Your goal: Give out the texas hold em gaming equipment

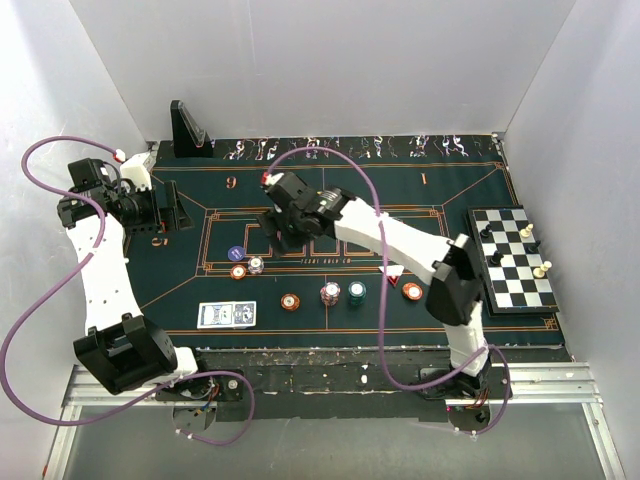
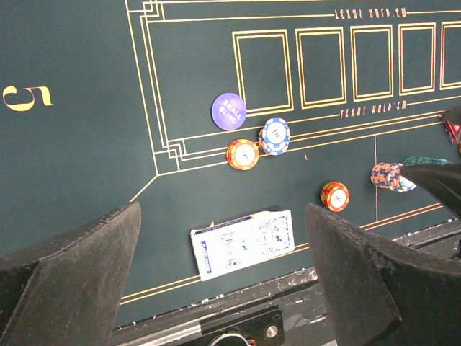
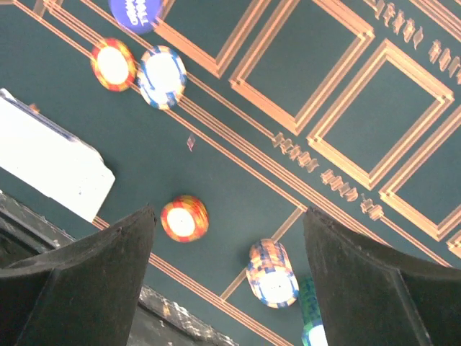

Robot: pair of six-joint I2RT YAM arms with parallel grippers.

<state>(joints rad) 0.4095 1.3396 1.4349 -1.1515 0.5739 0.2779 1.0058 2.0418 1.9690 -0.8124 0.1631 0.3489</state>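
Observation:
Poker chips lie on the green felt mat (image 1: pixel 400 200): an orange chip (image 1: pixel 239 271) beside a white-blue chip (image 1: pixel 257 265), a lone orange chip (image 1: pixel 289 301), a pink-white stack (image 1: pixel 330 294), a teal stack (image 1: pixel 356 293) and a red chip (image 1: pixel 412 291). A blue round button (image 1: pixel 235 253) lies by the first pair. The playing cards (image 1: pixel 227 314) lie near the front edge. My right gripper (image 1: pixel 283 228) hangs open above the mat, empty; its wrist view shows the lone orange chip (image 3: pixel 184 218) and the pink-white stack (image 3: pixel 272 274) below, between the fingers. My left gripper (image 1: pixel 168 212) is open and empty over the mat's left side, with the cards (image 2: pixel 243 244) below it.
A black-and-white chessboard (image 1: pixel 513 258) with pieces sits on the mat's right end. A black wedge-shaped stand (image 1: pixel 188 133) is at the back left corner. White walls close in the back and both sides. The right arm's purple cable loops over the mat's middle.

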